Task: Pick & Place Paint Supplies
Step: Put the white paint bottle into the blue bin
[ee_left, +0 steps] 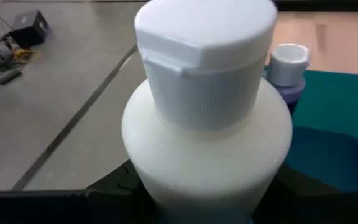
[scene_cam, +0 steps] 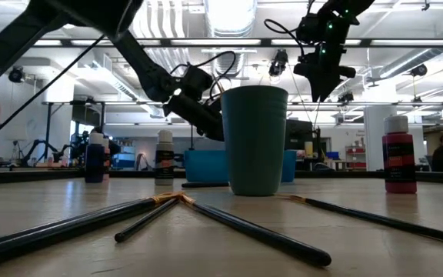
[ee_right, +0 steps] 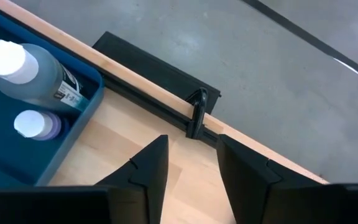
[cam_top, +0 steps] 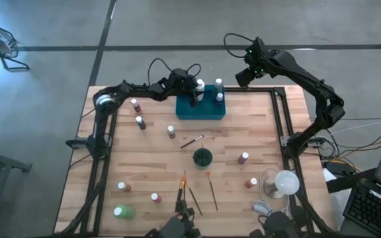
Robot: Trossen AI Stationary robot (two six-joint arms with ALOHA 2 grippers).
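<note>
Four views inspected.
High view: left gripper (cam_top: pixel 194 92) over the teal tray (cam_top: pixel 210 112) at the table's far edge; right gripper (cam_top: pixel 243 76) raised over the far edge, between the tray and the far right corner. Small bottles (cam_top: pixel 139 121) and paintbrushes (cam_top: pixel 192 141) lie scattered round the dark green cup (cam_top: pixel 202 157).
Low view: cup (scene_cam: pixel 254 138) stands in front of the tray (scene_cam: pixel 198 165); brushes (scene_cam: pixel 168 211) lie nearest.
Left wrist view: jaws closed on a white bottle (ee_left: pixel 207 134), above the tray; a purple bottle (ee_left: pixel 286 78) stands behind.
Right wrist view: fingers (ee_right: pixel 148 165) parted narrowly, holding nothing; a tall grey bottle (ee_right: pixel 33 74) sits in the tray.
</note>
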